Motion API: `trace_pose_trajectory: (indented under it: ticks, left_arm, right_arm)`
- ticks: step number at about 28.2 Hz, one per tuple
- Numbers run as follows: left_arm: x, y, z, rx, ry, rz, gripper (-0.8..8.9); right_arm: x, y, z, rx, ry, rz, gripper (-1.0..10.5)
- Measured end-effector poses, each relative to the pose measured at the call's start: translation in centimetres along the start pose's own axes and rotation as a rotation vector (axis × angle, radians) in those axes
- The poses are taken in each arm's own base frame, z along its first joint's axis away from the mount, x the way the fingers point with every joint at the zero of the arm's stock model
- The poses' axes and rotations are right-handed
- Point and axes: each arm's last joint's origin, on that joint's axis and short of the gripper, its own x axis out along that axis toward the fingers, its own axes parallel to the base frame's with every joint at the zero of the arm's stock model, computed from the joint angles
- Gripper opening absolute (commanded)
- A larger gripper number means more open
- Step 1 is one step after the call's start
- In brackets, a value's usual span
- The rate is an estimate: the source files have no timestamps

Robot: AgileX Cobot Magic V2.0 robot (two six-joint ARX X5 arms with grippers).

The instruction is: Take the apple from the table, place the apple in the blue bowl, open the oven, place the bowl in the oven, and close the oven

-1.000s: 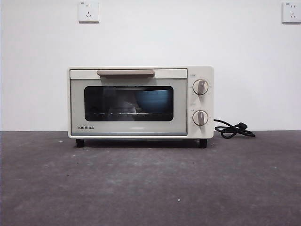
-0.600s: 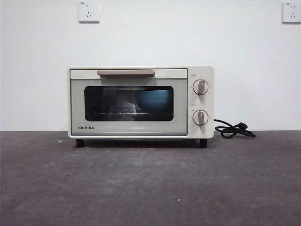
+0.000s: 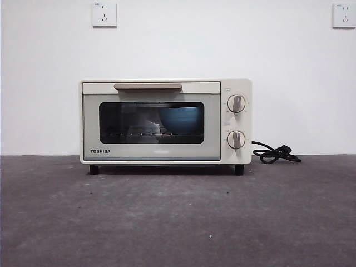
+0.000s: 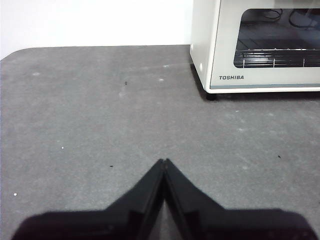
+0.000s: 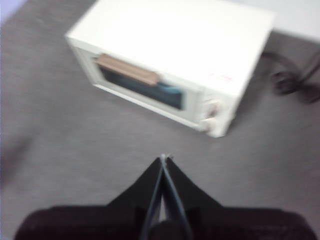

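In the front view we look level across the table [image 3: 178, 217] at the oven [image 3: 166, 121], door facing us, wall close behind. In the left wrist view we sit low, near the oven's [image 4: 256, 46] corner. In the right wrist view we look down from high above the same oven [image 5: 170, 65], blurred.

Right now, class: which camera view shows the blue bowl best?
The front view: the blue bowl shows through the oven window. The right wrist view gives a blurred blue sliver; the left wrist view shows only rack.
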Motion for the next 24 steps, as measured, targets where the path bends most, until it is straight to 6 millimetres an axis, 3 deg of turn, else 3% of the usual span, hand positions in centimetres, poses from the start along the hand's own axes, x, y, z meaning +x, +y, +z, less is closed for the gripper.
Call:
trace_pose_trajectory:
  ticks: [3, 7, 12, 18, 21, 24]
  left_arm:
    - [0.0, 0.0, 0.0, 0.0, 0.002, 0.0, -0.04]
    - [0.0, 0.0, 0.0, 0.0, 0.007, 0.0, -0.04]
    - [0.1, 0.0, -0.1, 0.0, 0.016, 0.0, -0.04]
    - [0.1, 0.0, -0.1, 0.0, 0.021, 0.0, -0.04]
    - [0.1, 0.0, -0.1, 0.0, 0.021, 0.0, -0.04]
    - [0.1, 0.0, -0.1, 0.0, 0.021, 0.0, -0.04]
  right_arm:
    - [-0.1, -0.8, 0.3, -0.151, -0.03, -0.036, 0.0]
    - [-1.5, -2.2, 1.4, -0.262, -0.205, -0.057, 0.0]
    - [-6.1, -4.1, 1.8, -0.257, -0.469, -0.088, 0.0]
    - [-10.5, -5.7, 0.1, -0.181, -0.573, -0.232, 0.0]
    - [-10.7, -6.2, -0.9, -0.158, -0.588, -0.305, 0.0]
    - [-9.8, -6.8, -2.4, -0.144, -0.63, -0.368, 0.0]
